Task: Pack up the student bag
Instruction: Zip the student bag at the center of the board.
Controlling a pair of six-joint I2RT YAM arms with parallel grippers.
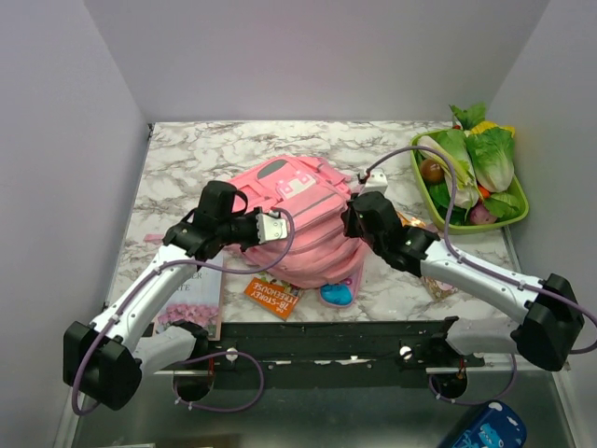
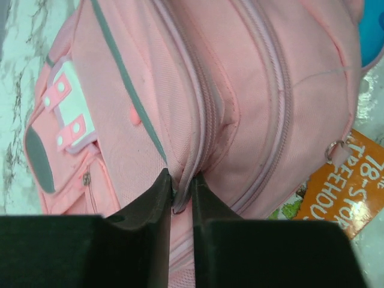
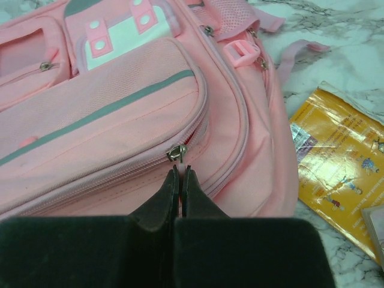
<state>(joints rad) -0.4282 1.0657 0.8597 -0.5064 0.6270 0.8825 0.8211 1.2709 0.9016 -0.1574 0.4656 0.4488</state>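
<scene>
The student bag (image 1: 303, 201), a big pink backpack with grey-green trim, lies in the middle of the marble table. My left gripper (image 1: 280, 227) is at its left side. In the left wrist view its jaws (image 2: 182, 177) stand a narrow gap apart, and a fold of the bag's (image 2: 240, 90) zip seam is pinched between the tips. My right gripper (image 1: 353, 219) is at the bag's right side. In the right wrist view it (image 3: 181, 170) is shut on the pale pull tab of a metal zip slider (image 3: 176, 152) on the bag's (image 3: 120, 108) front pocket.
A green tray (image 1: 516, 215) of toy vegetables stands at the back right. An orange book (image 1: 272, 297) and a blue item (image 1: 336, 295) lie by the bag's near edge. A yellow booklet (image 3: 342, 162) lies to its right, and another book (image 1: 191, 294) under the left arm.
</scene>
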